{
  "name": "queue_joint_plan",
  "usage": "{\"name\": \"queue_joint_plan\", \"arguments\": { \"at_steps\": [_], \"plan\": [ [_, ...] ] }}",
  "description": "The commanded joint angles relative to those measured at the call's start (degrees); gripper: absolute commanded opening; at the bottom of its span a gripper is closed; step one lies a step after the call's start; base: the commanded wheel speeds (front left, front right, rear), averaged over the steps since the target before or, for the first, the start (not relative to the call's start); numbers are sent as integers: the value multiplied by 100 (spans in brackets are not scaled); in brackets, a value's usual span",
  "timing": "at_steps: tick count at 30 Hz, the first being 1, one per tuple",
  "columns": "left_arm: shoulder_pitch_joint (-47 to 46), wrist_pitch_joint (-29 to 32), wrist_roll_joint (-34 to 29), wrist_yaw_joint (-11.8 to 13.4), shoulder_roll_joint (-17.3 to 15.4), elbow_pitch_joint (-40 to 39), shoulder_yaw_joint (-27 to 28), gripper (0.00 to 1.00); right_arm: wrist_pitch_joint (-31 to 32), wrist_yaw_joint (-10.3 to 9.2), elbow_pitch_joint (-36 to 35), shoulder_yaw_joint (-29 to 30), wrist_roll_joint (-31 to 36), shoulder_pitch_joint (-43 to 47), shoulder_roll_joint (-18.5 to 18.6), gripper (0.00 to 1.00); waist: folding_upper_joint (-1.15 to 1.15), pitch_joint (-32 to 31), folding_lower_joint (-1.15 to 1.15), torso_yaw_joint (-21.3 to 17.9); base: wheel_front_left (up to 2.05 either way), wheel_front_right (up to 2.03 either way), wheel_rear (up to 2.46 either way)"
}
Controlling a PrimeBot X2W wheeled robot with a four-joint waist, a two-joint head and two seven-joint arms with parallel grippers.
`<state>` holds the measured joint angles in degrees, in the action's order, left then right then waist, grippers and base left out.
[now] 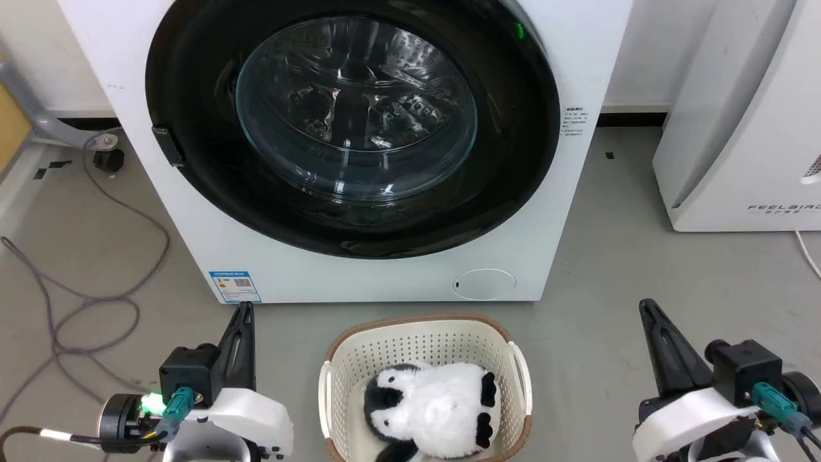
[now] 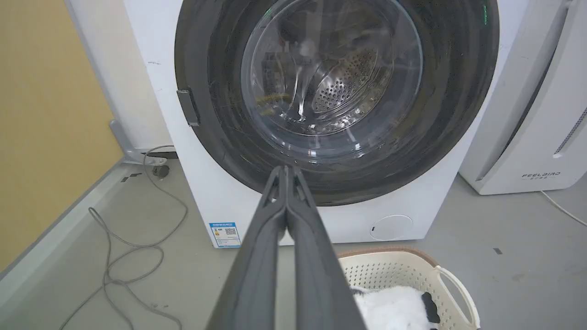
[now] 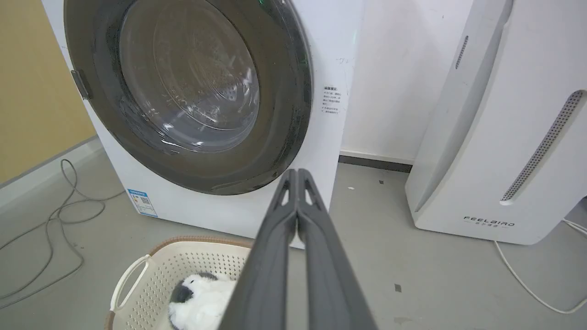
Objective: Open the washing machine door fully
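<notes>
Grippers low: left gripper (image 1: pixel 244 314), right gripper (image 1: pixel 648 311), fingers pressed together, empty. Past the basket (image 1: pixel 417 319), the washing machine door (image 1: pixel 353 128) is seen flush on the washing machine (image 1: pixel 359 282). Reach not begun; handle tab (image 1: pixel 168 146) at door's left edge is to be hooked.

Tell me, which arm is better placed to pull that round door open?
Left, probably. The handle tab of the washing machine door sits on its left edge, nearer the left gripper; the right gripper hangs at the opposite side. Both are shut, touching nothing.
</notes>
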<state>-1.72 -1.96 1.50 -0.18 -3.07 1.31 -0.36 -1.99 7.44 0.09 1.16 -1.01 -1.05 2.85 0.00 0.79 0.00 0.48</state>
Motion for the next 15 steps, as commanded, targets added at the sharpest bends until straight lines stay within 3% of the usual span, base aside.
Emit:
{"name": "queue_joint_plan", "arguments": {
  "at_steps": [1,15],
  "plan": [
    [99,33,-70,8,3,-40,21,0,36,4,-8,-24,40,90,2,0,0,-5,0,-3,0,0,0],
    [172,196,-150,18,19,-131,36,0,199,5,-9,-116,101,105,3,0,0,-79,0,-48,0,0,0]
  ]
}}
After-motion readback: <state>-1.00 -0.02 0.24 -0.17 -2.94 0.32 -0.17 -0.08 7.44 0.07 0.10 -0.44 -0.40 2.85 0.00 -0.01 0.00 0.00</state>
